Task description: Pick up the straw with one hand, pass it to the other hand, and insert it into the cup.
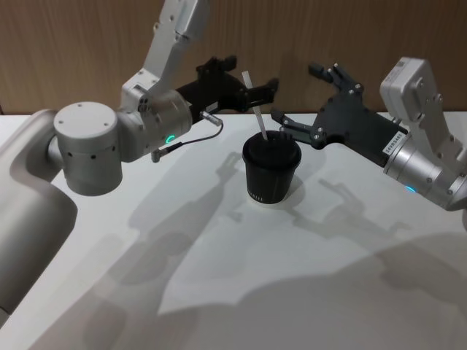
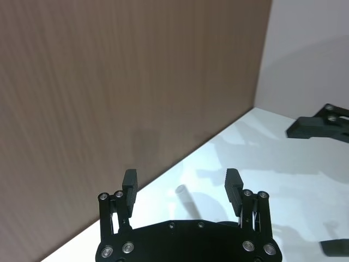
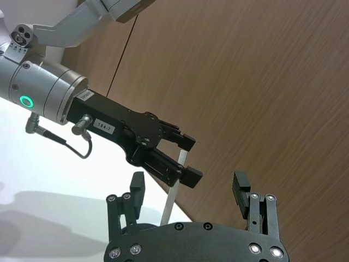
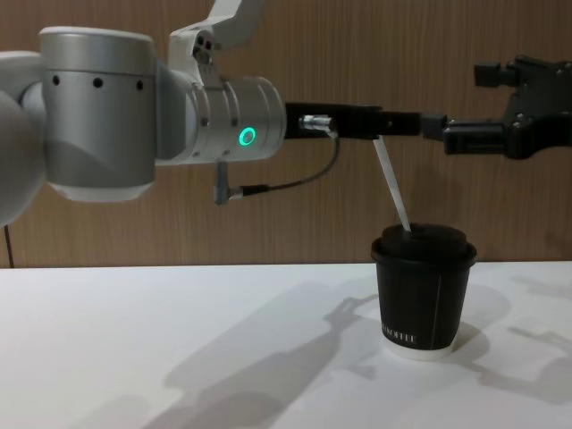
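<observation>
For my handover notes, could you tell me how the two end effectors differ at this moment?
The left end effector is level with the straw, whose lower end is in the cup; the right end effector has nothing between its fingers. The left's silver wrist shows a green ring and cable; the right's ring is barely visible. Both are black, two-fingered, open.

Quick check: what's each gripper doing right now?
Left gripper: open, fingers either side of the straw, which stands tilted in the cup.
Right gripper: open, holding nothing, beside the cup.
</observation>
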Motion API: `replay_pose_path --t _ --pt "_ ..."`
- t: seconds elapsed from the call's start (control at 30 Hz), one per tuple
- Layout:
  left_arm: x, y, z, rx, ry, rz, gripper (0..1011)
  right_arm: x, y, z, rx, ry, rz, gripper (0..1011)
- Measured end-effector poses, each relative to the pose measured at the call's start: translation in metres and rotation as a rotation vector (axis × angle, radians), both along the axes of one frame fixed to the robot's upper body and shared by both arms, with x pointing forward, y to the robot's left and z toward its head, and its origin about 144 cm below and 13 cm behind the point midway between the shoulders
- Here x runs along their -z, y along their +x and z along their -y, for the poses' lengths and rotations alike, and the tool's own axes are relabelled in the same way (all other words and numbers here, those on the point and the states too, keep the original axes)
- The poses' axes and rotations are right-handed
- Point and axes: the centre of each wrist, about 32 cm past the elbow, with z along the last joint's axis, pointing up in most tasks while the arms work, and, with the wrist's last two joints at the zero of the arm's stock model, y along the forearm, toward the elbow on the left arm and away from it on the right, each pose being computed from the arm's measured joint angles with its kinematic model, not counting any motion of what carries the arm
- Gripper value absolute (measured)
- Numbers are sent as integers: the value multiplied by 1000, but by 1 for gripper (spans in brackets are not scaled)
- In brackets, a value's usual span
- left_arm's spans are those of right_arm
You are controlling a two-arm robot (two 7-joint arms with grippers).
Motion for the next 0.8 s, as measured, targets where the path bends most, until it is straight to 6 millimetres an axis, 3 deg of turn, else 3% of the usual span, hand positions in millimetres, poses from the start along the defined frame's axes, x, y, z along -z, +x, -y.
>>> replay_pose_path --t 0.8 --pt "17 -7 -15 -29 -72 74 1003 -1 2 -6 39 138 -12 1001"
